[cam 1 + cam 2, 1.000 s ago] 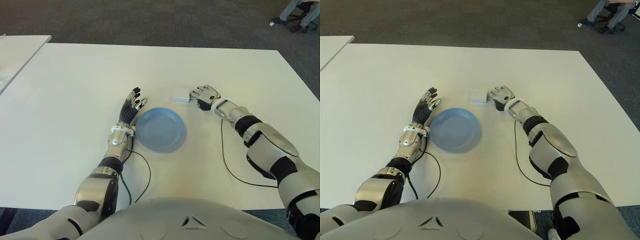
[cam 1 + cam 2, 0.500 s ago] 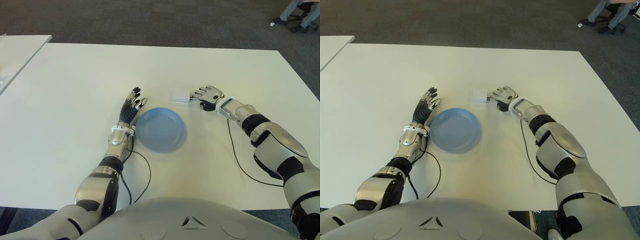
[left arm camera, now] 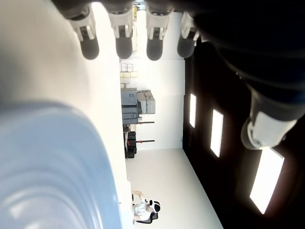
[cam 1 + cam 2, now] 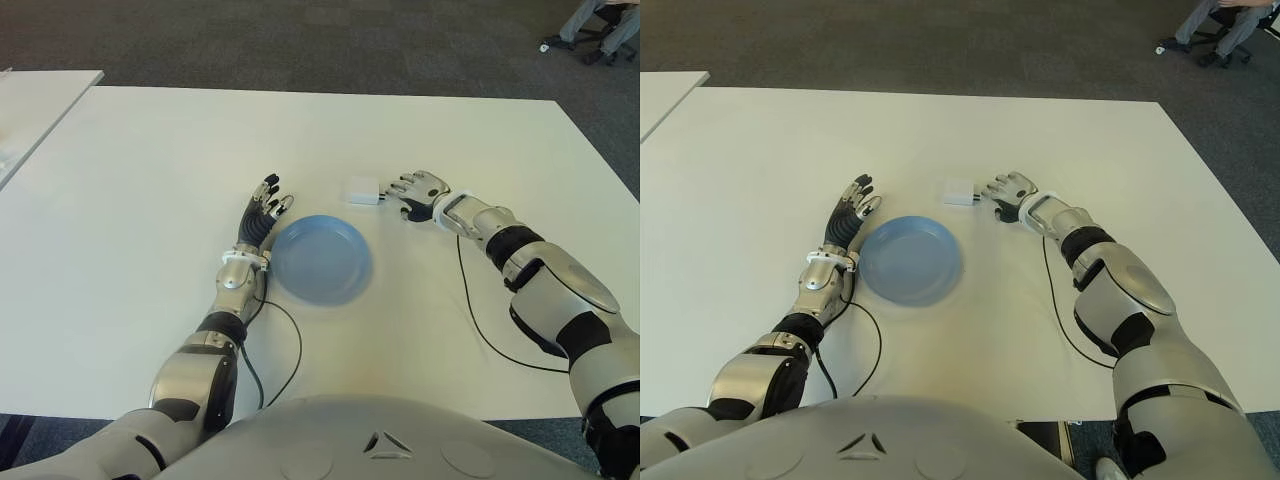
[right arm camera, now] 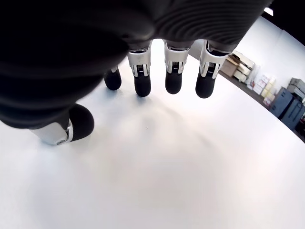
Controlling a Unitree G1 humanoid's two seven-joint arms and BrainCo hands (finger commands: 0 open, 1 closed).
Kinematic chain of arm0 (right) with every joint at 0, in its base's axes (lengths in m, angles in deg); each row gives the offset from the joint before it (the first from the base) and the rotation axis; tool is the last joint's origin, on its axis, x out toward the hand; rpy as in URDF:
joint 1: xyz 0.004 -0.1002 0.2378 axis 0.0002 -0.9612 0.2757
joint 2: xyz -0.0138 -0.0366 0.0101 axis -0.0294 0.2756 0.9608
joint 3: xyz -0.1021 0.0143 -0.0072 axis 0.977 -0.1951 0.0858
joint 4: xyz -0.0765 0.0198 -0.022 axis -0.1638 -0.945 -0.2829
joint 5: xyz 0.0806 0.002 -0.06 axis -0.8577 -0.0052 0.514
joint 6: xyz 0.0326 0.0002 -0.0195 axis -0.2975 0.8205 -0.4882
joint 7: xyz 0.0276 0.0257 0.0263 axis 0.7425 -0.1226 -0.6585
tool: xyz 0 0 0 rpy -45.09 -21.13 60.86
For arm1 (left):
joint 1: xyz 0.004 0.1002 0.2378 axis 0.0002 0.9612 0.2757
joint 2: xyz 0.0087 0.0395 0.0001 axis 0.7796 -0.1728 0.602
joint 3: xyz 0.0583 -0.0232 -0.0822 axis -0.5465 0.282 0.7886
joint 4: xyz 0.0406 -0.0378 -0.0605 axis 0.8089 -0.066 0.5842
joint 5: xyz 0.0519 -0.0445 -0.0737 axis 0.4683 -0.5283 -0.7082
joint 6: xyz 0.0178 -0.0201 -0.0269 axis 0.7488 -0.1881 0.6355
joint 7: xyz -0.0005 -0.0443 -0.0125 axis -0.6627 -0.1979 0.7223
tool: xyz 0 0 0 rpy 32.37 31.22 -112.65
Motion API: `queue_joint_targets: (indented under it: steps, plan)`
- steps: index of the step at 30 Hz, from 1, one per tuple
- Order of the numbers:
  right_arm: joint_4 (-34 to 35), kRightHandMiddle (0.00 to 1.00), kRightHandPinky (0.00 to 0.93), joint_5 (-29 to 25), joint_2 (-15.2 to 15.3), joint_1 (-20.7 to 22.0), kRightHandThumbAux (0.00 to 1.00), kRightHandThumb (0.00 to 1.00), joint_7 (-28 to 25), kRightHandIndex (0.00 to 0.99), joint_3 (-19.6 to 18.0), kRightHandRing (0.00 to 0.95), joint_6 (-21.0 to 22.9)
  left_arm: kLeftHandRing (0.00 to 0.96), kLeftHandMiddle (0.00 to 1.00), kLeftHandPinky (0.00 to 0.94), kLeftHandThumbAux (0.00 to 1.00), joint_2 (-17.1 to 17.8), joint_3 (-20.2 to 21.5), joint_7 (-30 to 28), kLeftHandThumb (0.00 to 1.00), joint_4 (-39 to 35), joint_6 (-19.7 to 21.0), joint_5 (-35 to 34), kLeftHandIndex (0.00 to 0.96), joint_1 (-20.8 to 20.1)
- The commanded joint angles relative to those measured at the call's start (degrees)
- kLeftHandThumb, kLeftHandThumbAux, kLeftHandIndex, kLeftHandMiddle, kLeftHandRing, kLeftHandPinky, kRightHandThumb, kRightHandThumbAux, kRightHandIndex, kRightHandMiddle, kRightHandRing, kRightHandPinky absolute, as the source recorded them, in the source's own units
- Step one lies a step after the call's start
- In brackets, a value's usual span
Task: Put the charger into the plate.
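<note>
A small white charger [image 4: 362, 190] lies on the white table [image 4: 150, 180], just beyond the far right rim of the blue plate [image 4: 320, 258]. My right hand [image 4: 418, 191] sits just right of the charger, fingers spread and pointing toward it, holding nothing; its wrist view shows only bare table under the fingertips [image 5: 172, 82]. My left hand [image 4: 264, 213] shows at the plate's left rim with its fingers stretched out, and nothing in it. The plate [image 3: 47, 162] fills the near part of the left wrist view.
A black cable [image 4: 470, 320] runs over the table under my right forearm, another loops beside my left forearm [image 4: 290, 340]. A second white table [image 4: 40, 100] stands at the far left. A person's legs on a chair [image 4: 600, 25] show at the far right on the carpet.
My right hand has slid a little to the right and away from the charger, fingers staying spread. The charger, the plate and my left hand have not moved.
</note>
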Motion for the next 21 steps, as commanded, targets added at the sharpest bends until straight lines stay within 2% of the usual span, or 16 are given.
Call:
queue_joint_targets:
  steps: [1, 12, 21]
  plan:
    - [0.33, 0.000, 0.000, 0.47, 1.74, -1.55, 0.356, 0.000, -4.76, 0.000, -0.58, 0.000, -0.80, 0.065, 0.073, 0.072, 0.502, -0.09, 0.15, 0.09, 0.000, 2.37, 3.36, 0.20, 0.000, 3.62]
    - [5.53, 0.000, 0.000, 0.08, 2.73, -1.41, 0.339, 0.003, -6.82, 0.000, -3.58, 0.000, -0.17, 0.068, 0.072, 0.079, 0.499, 0.44, 0.49, 0.03, 0.000, 2.64, 4.03, -0.07, 0.000, 3.65]
    - [10.77, 0.000, 0.000, -1.29, 2.41, -3.66, 0.330, 0.021, -4.33, 0.000, -8.02, 0.000, 2.90, 0.069, 0.072, 0.081, 0.498, 0.92, 0.60, 0.14, 0.000, 2.50, 4.31, 0.02, 0.000, 3.85]
